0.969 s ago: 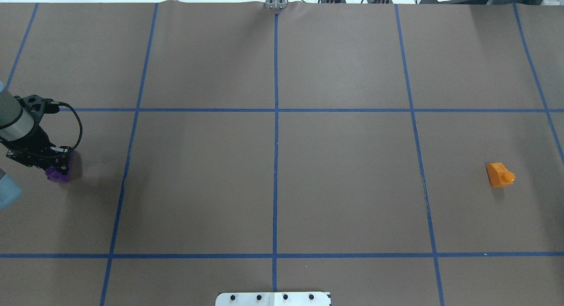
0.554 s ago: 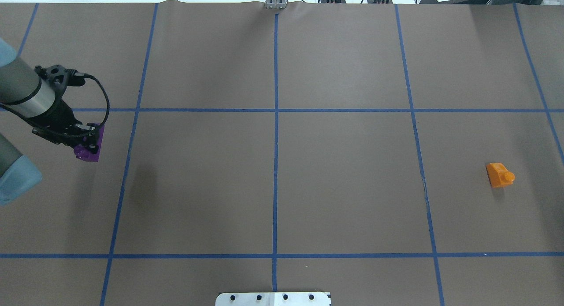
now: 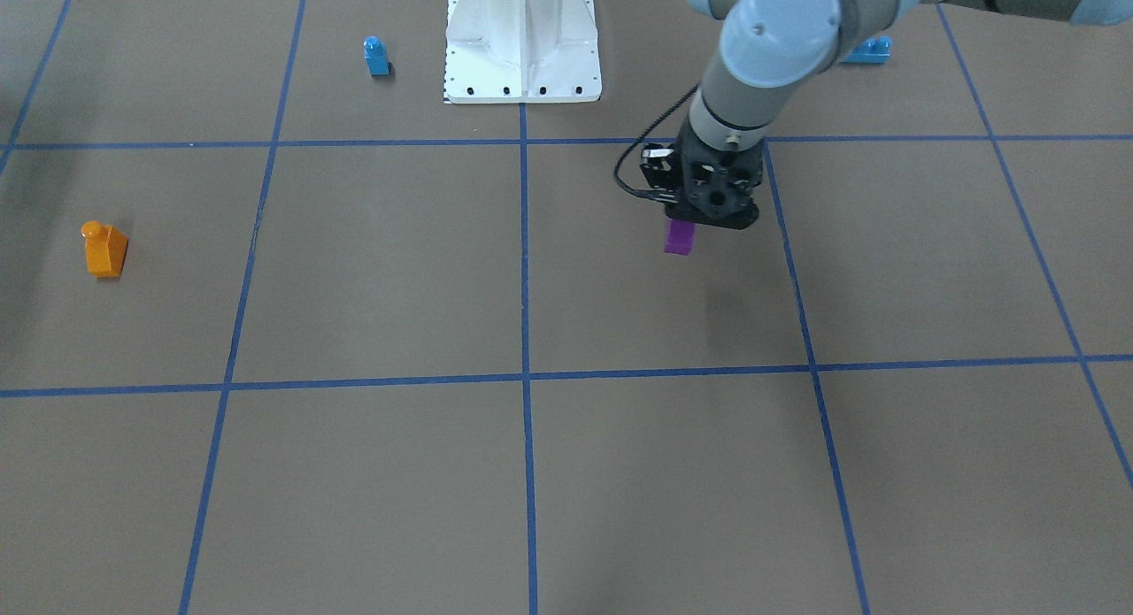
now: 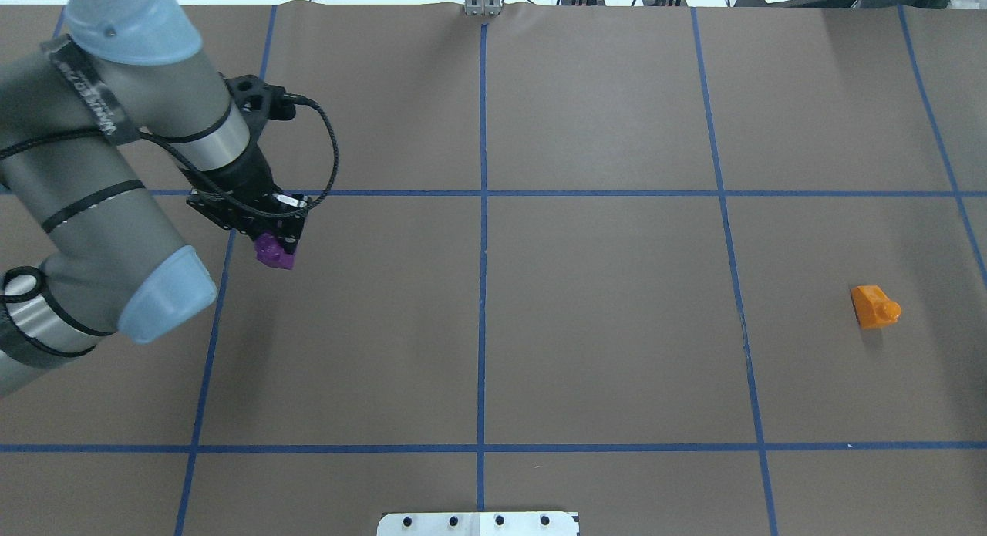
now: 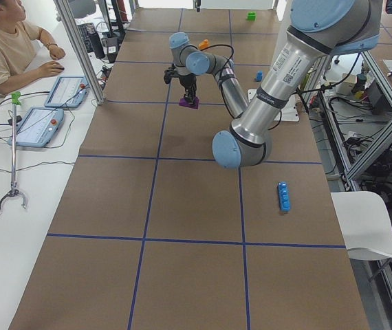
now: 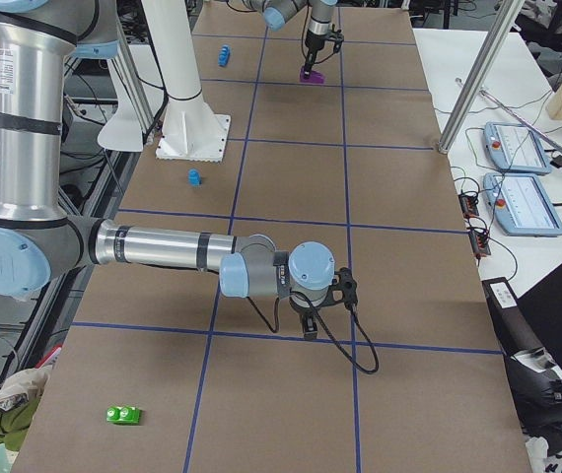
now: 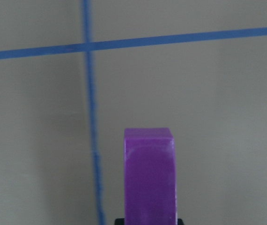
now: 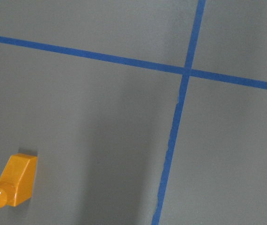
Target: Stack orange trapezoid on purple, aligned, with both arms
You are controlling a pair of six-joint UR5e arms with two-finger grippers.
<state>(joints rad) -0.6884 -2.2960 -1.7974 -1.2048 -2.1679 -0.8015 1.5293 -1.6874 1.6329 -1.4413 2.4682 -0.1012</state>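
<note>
The left tool (image 4: 273,241) grips the purple block (image 4: 275,254) above the tabletop (image 4: 617,351); the orange trapezoid (image 4: 874,306) lies well apart. The right tool (image 6: 309,329) is empty; whether it stands open or closed, I cannot tell.

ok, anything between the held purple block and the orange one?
No. Overhead view shows only brown table cover crossed by blue tape lines between the purple block and the orange trapezoid.

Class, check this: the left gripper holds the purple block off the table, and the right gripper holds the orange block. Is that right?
No. The left gripper holds the purple block off the table, but the orange block lies alone on the table, ungrasped; the overhead exterior view shows it.
</note>
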